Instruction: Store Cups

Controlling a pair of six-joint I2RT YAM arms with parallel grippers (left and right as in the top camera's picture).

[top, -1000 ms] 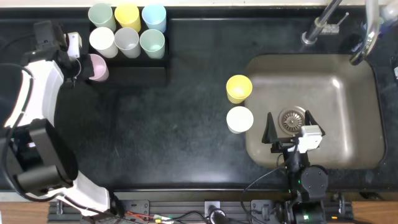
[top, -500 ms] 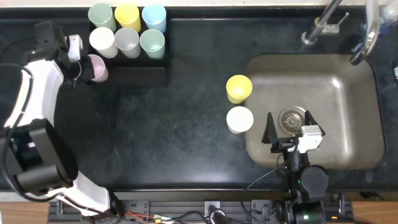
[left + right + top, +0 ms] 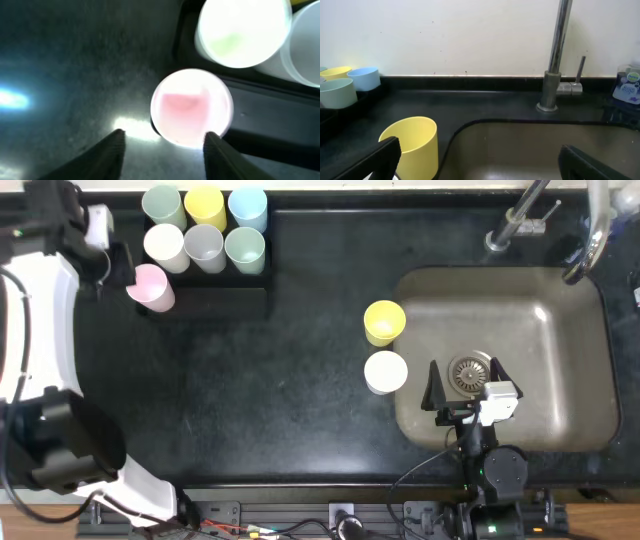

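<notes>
Pink and smooth, the cup (image 3: pixel 191 107) sits mouth-up just beyond the left fingers (image 3: pixel 116 150), which are spread and let go of it. It rests at the rack's (image 3: pixel 220 298) edge, though I cannot tell whether it is fully seated. Six other cups (image 3: pixel 205 245) are already stored. A yellow cup (image 3: pixel 384 321) and a white cup (image 3: pixel 385 371) wait on the tabletop (image 3: pixel 280 400) beside the spread, empty right fingers (image 3: pixel 380 155).

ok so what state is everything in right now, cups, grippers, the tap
pink cup: upright, ungripped, at the tray edge
counter yellow cup: upright, mouth up, beside the sink
counter white cup: standing, untouched
six tray cups: upright
left gripper: open, above the pink cup
right gripper: open, over the sink
tap: no water running
</notes>
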